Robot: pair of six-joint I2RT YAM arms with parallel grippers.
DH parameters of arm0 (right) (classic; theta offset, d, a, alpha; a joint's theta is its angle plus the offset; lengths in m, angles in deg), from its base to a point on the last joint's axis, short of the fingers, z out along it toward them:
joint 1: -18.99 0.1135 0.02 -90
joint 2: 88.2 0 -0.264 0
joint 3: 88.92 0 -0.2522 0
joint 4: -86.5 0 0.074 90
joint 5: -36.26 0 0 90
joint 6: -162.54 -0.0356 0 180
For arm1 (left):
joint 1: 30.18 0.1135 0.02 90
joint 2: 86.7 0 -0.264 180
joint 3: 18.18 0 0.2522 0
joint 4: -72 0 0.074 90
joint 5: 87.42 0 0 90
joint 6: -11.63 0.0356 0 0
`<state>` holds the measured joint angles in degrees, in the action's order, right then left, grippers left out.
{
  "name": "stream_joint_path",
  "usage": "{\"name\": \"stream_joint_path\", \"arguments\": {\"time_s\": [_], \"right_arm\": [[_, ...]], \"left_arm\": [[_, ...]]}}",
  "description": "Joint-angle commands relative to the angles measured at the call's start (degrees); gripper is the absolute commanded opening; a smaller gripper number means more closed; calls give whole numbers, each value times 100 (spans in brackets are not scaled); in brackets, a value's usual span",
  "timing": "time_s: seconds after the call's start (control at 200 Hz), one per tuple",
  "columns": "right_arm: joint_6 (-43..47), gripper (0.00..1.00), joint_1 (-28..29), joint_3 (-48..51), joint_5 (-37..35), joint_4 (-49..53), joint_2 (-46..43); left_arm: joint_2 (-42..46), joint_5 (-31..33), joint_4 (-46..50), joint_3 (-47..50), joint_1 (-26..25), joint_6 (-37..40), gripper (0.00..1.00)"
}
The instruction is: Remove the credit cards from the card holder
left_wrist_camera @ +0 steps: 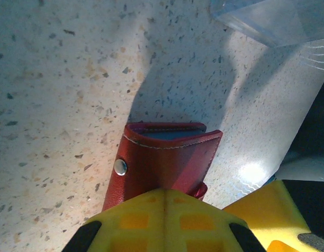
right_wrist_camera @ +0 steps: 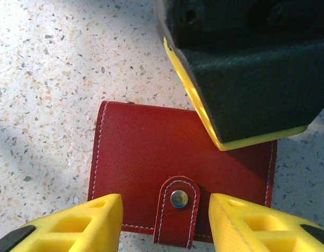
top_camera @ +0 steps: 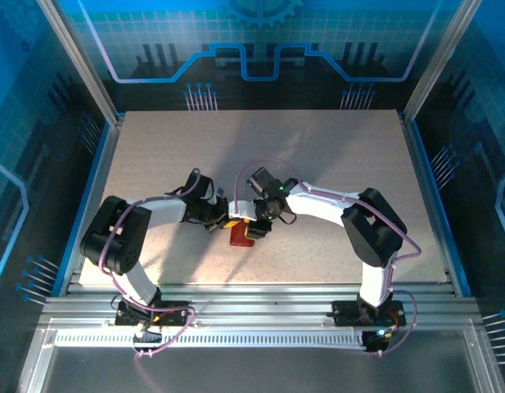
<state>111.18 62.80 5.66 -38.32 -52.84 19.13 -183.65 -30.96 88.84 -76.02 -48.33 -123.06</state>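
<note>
The holder is lying flat on the counter, its clasp fastened and no cards out yet. The left claw, shut, is pressing on its corner. The right claw is gaping open astride the clasp.

The red, white-stitched card holder rests closed on the speckled table below me; its clasp tab is snapped shut.
</note>
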Motion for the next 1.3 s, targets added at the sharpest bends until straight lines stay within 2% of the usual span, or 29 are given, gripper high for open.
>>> {"name": "stream_joint_path", "arguments": {"time_s": [0.0, 0.3, 0.735, 1.01, 1.296], "right_arm": [[-4, 47, 101, -181, -191, 176, 152], [-125, 45, 153, -235, -430, 106, 295], [-110, 38, 314, -314, -794, 149, 510], [-235, 38, 236, -208, -639, 19, 149], [-355, 39, 73, -134, -396, 232, -351]], "left_arm": [[-168, -136, 4, 89, -4, 92, 0], [-269, -127, 103, 33, -4, 109, 0], [-337, -136, 111, 55, 11, 101, 0], [-137, -575, -210, -61, 171, -163, 0], [-288, -537, 660, -867, 246, 381, 0]]}}
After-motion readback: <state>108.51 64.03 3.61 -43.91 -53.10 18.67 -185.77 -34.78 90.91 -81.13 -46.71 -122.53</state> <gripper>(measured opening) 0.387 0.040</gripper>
